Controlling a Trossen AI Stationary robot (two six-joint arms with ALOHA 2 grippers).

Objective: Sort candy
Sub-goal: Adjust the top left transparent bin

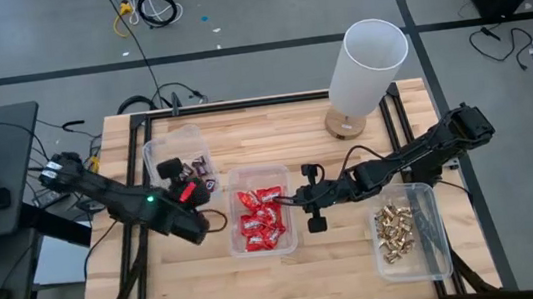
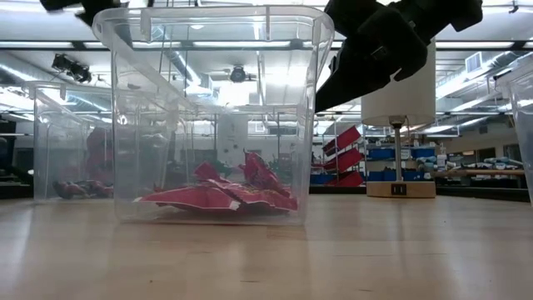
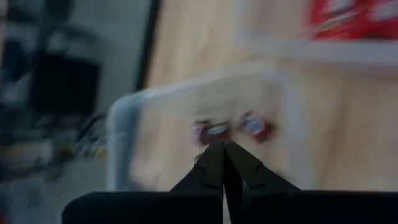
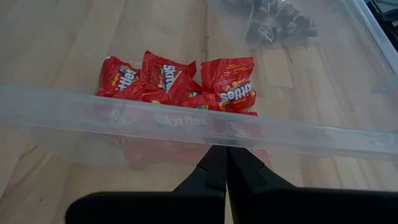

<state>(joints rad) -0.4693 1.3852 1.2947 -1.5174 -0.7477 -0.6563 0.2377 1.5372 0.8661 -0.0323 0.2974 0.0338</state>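
1. Red packets [image 1: 261,218] are lying in the centre bin [image 1: 230,187], gold pieces [image 1: 395,232] at four o'clock, dark bars [image 1: 195,171] at ten o'clock: sorting looks complete.
2. Left claw [image 1: 198,231] and right claw [image 1: 307,201] are flanking that bin, both together, gripping nothing.

Looked straight down from overhead on the whole counter [image 1: 291,277] and both arms. Sat at counter height, close against the middle bin [image 2: 212,117], facing level into the room. Rode each wrist, peering past closed fingers [image 4: 225,163]: right one near the red packets [image 4: 180,81], left one toward the far bin [image 3: 186,124]. Shared the middle bin across all four views.
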